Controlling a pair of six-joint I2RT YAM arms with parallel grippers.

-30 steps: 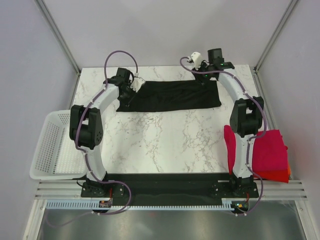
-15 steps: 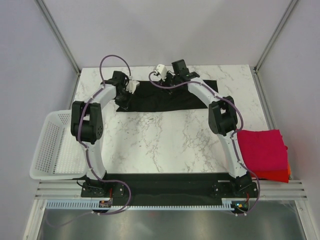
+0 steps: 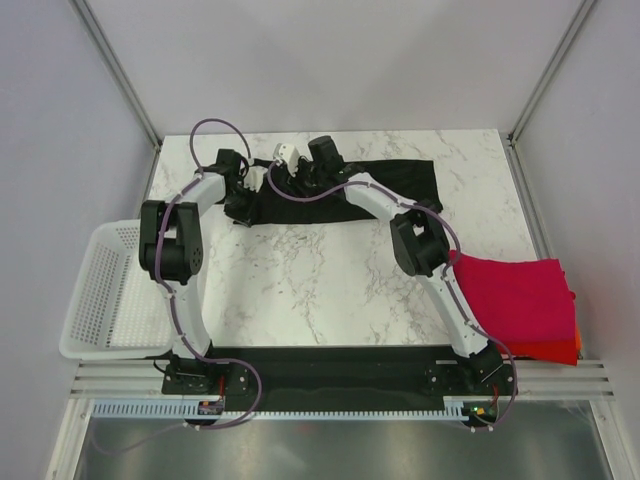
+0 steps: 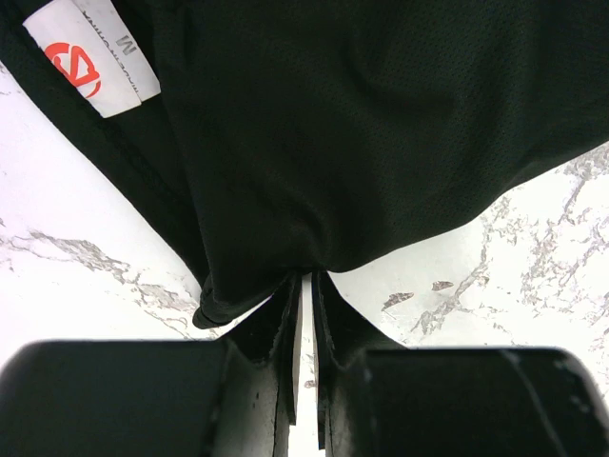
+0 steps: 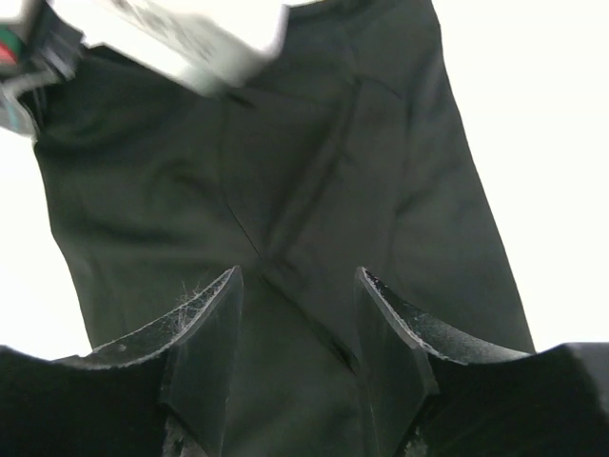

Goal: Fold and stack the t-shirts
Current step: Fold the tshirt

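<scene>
The black t-shirt point(image 3: 380, 185) lies spread along the far side of the marble table, with a white neck label point(image 4: 90, 52) in the left wrist view. My left gripper point(image 3: 240, 207) is at the shirt's left end. Its jaws point(image 4: 304, 278) are nearly closed and pinch the shirt's edge point(image 4: 285, 143). My right gripper point(image 3: 297, 183) hovers open over the left part of the shirt. Dark cloth point(image 5: 295, 190) fills the space between its fingers point(image 5: 297, 278). A folded magenta-red shirt point(image 3: 525, 298) lies on an orange-red one point(image 3: 566, 352) at the right edge.
A white mesh basket point(image 3: 100, 290) hangs off the table's left edge. The right arm's elbow point(image 3: 418, 245) reaches across the middle right of the table. The left wrist's white camera block point(image 5: 190, 38) shows close ahead in the right wrist view.
My right arm has swung left along the far edge, from the shirt's right corner to over its left part. My left gripper has shifted slightly left and nearer, still at the shirt's edge.
</scene>
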